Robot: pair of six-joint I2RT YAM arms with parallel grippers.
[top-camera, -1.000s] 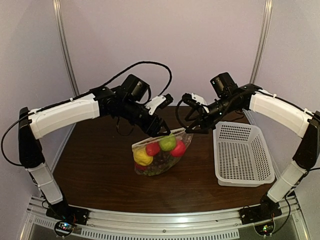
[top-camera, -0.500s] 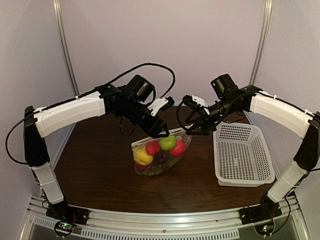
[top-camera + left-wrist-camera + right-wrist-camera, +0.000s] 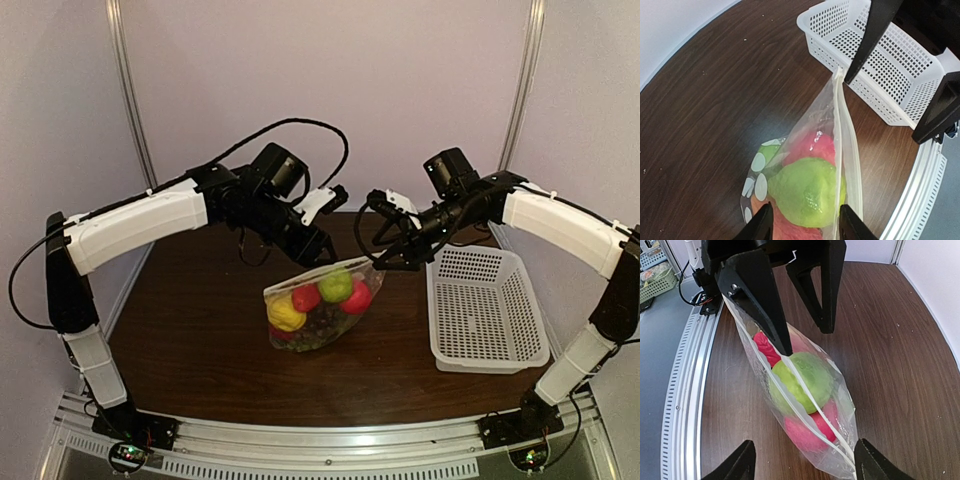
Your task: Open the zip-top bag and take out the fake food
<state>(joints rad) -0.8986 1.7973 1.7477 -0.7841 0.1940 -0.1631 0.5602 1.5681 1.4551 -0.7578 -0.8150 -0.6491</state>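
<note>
Top external view has the clear, dotted zip-top plastic bag [image 3: 322,312] upright on the dark wooden table [image 3: 200,340], seal already parted, small plastic fruits [image 3: 335,287] all inside — left gripper [image 3: 324,256] and right gripper [image 3: 390,262] both spread, at the middle of its top edge and at a top corner, gripping nothing — emptying remains.

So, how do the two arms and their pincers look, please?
The left arm and the right arm have white shells on the long links and black joints. A black cable loops above the left arm. The left pincer and the right pincer each have two black, flat, tapering fingers.
</note>
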